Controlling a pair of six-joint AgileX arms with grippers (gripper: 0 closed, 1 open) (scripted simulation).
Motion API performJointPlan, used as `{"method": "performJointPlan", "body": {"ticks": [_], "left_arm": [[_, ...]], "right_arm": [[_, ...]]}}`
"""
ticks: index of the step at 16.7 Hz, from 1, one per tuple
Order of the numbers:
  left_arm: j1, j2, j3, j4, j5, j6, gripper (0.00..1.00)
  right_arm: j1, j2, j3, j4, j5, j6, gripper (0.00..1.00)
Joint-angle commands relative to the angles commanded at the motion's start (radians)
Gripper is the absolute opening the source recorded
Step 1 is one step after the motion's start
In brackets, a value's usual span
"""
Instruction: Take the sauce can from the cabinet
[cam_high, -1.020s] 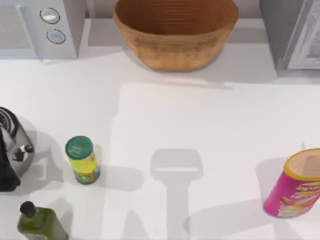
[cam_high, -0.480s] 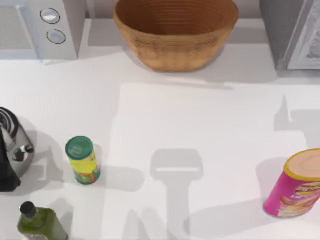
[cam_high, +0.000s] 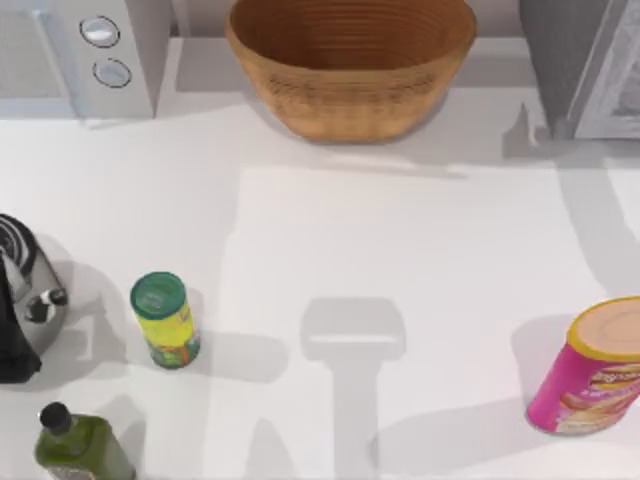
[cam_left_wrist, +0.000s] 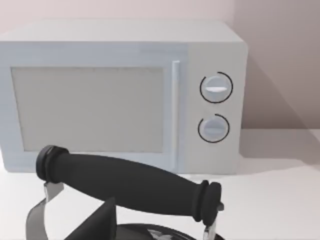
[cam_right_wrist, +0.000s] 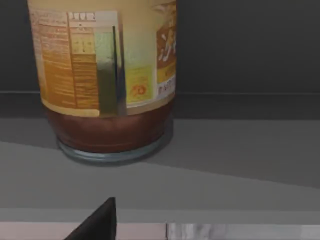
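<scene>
White matte table (cam_high: 400, 250). Far left: boxy white microwave (cam_high: 80, 55) with two round knobs; in the left wrist view its flat door panel sits behind a kettle (cam_high: 20, 300), shiny metal, with a black rounded bar handle. Green glass oil bottle (cam_high: 75, 445), black cap, near corner. Green-lidded can (cam_high: 165, 320), yellow cylinder, upright. Woven ribbed basket (cam_high: 350, 65), oval, at the back centre. Pink canister (cam_high: 590, 365), tan lid, upright, at right. Cabinet (cam_high: 585, 65), grey sides, white framed door, back right. Sauce can (cam_right_wrist: 105, 80) stands upright on the cabinet's grey shelf in the right wrist view, tan label, dark red base. Jaws of both grippers: cannot tell. Compared with half a second ago, the arm shadow on the right has moved back toward the cabinet.
</scene>
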Motion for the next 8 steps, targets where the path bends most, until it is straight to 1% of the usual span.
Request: {"method": "performJointPlan", "body": {"ticks": [4,8], "left_arm": [[0.0,0.0,0.0,0.0,0.0,0.0,1.0],[0.0,0.0,0.0,0.0,0.0,0.0,1.0]], "right_arm": [[0.018,0.137,0.19,-0.042,0.023,0.002,1.0],[0.021,0.162,0.223,-0.049,0.027,0.002,1.0]]}}
